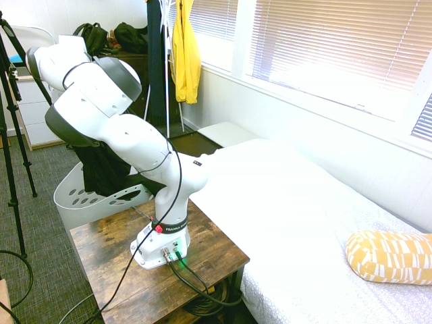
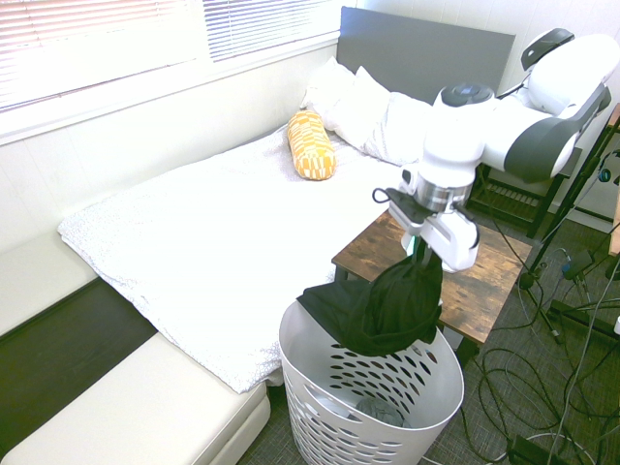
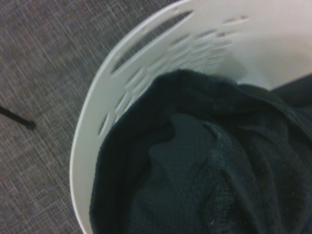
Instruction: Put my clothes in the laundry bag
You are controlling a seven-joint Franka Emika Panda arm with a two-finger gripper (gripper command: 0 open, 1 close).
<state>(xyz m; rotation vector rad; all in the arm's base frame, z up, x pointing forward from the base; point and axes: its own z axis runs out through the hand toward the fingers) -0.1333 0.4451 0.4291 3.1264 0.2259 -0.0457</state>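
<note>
My gripper is shut on the black clothes, which hang from it in a bunch right above the white laundry bag. The garment's lower part dips past the rim, and one corner sticks out over the rim toward the bed. From the first exterior view, the clothes show as a dark mass behind my arm, over the laundry bag; the gripper is hidden there. Up close in the wrist view, black fabric lies inside the curved white wall.
The laundry bag stands on carpet beside a white bed, in front of the wooden table. A yellow patterned pillow lies on the bed. A yellow jacket and a dark coat hang on a rack. A white bench runs along the bed.
</note>
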